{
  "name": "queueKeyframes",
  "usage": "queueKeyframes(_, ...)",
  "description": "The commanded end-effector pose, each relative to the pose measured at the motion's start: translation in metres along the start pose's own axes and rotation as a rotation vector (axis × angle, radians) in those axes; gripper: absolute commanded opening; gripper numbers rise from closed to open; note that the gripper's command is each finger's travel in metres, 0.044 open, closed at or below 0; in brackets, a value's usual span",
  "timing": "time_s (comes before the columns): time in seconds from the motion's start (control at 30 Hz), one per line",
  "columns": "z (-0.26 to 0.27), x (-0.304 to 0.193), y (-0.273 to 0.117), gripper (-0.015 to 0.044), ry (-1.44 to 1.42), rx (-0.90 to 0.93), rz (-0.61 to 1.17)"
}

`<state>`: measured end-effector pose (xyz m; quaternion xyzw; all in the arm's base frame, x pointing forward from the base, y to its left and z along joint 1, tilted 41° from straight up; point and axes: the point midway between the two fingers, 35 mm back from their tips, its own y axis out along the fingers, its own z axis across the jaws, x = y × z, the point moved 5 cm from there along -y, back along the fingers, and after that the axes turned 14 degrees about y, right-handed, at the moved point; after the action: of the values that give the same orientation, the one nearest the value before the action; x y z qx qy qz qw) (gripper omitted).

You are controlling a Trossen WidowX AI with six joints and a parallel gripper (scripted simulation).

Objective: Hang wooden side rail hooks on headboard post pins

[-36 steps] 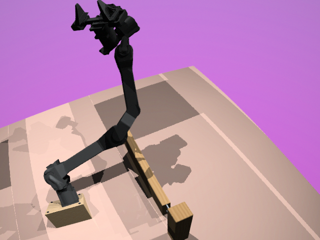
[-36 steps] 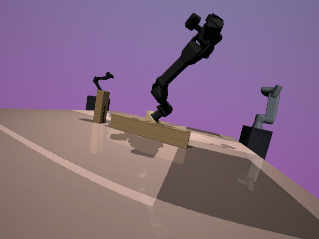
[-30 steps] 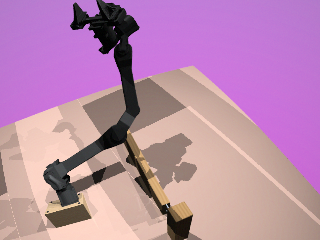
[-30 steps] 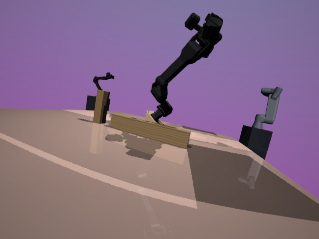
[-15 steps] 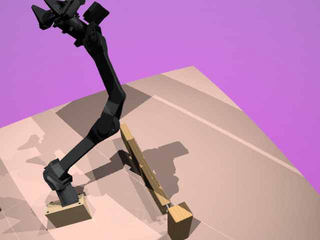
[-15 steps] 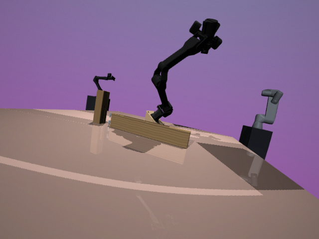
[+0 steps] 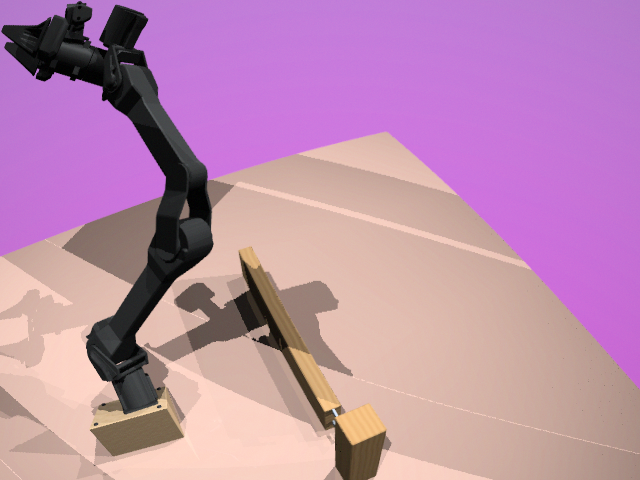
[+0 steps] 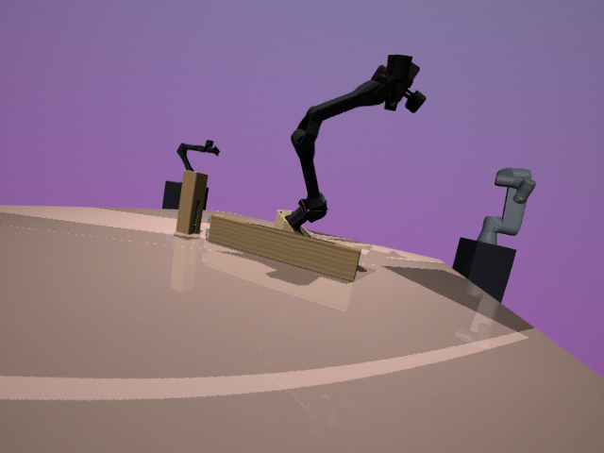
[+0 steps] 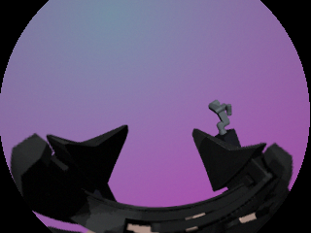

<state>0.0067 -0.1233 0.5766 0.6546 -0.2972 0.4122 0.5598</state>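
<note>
The wooden side rail (image 7: 306,361) (image 8: 282,249) stands on its long narrow edge on the table, its far end down on the table. Steel hooks (image 7: 334,413) (image 8: 208,231) stick out of its other end towards the upright headboard post (image 7: 361,424) (image 8: 188,202). In the exterior view a small gap shows between the hooks and the post, whose dark slot (image 8: 197,214) faces the rail side. The pins inside the slot cannot be made out. My gripper (image 7: 4,37) (image 9: 161,130) is open and empty, high above the table and well away from the rail and post.
My arm rises from a wooden base block (image 7: 139,431) beside the rail. A grey arm (image 8: 511,209) (image 9: 223,116) on a dark pedestal (image 8: 482,265) stands beyond the table. Another small black arm (image 8: 194,147) shows behind the post.
</note>
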Motion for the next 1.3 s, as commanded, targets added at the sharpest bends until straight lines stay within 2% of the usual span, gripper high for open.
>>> queueKeyframes(0.0, -0.026, -0.011, 0.016, 0.0440, -0.004, -0.122, 0.010)
queueKeyframes(0.33, -0.099, -0.028, 0.044, 0.0440, -0.056, -0.339, 0.043)
queueKeyframes(0.63, -0.170, -0.039, 0.044, 0.0440, -0.094, -0.536, 0.063)
queueKeyframes(0.93, -0.239, -0.046, 0.020, 0.0440, -0.126, -0.736, 0.073)
queueKeyframes(1.27, -0.304, -0.048, -0.034, 0.0440, -0.155, -0.958, 0.069)
